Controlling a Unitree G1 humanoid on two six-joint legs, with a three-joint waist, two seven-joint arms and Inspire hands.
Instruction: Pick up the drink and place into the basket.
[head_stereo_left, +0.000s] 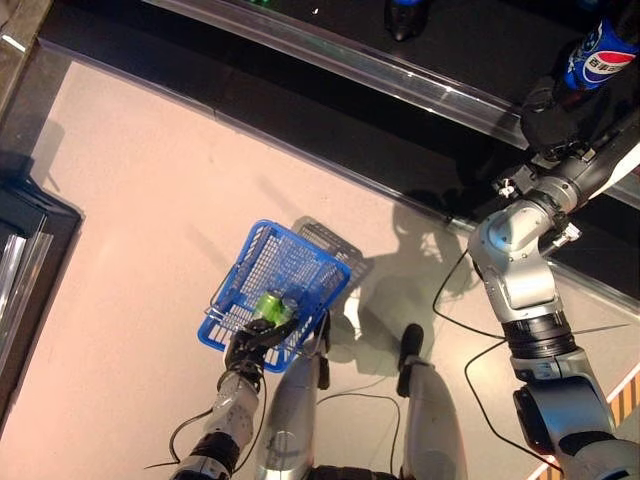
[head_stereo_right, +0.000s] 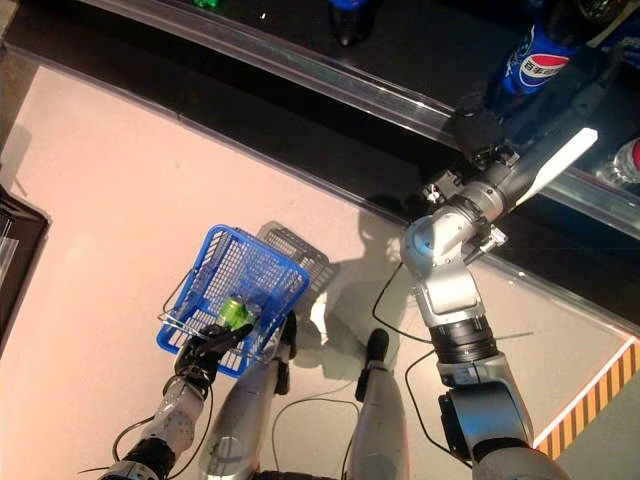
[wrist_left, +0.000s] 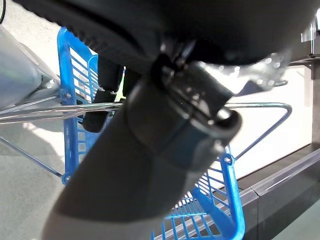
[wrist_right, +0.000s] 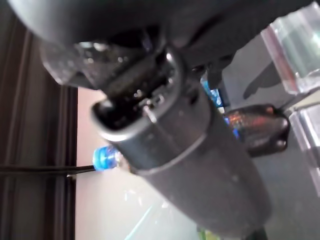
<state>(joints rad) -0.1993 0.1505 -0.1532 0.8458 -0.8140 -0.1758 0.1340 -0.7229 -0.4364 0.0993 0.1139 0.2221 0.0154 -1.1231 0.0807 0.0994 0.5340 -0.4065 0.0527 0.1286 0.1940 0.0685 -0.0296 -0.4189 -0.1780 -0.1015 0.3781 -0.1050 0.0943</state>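
Note:
A dark cola bottle (head_stereo_right: 538, 62) with a blue label juts out over the black shelf at the upper right. My right hand (head_stereo_right: 478, 128) is raised to it. In the right wrist view the thumb (wrist_right: 170, 135) crosses the bottle, with its blue cap (wrist_right: 104, 158) on one side and its body (wrist_right: 257, 129) on the other. Low down near my legs hangs the blue mesh basket (head_stereo_left: 243, 262), a green can (head_stereo_left: 270, 303) lying in it. My left hand (head_stereo_left: 250, 348) is curled round its wire handle (wrist_left: 265, 107).
A clear front rail (head_stereo_left: 400, 80) edges the black shelf across the top. Another dark bottle (head_stereo_left: 403, 15) and a red-labelled bottle (head_stereo_right: 628, 160) stand on the shelf. A dark cabinet (head_stereo_left: 25, 250) is at the left. Yellow-black tape (head_stereo_right: 590, 400) marks the floor at the right.

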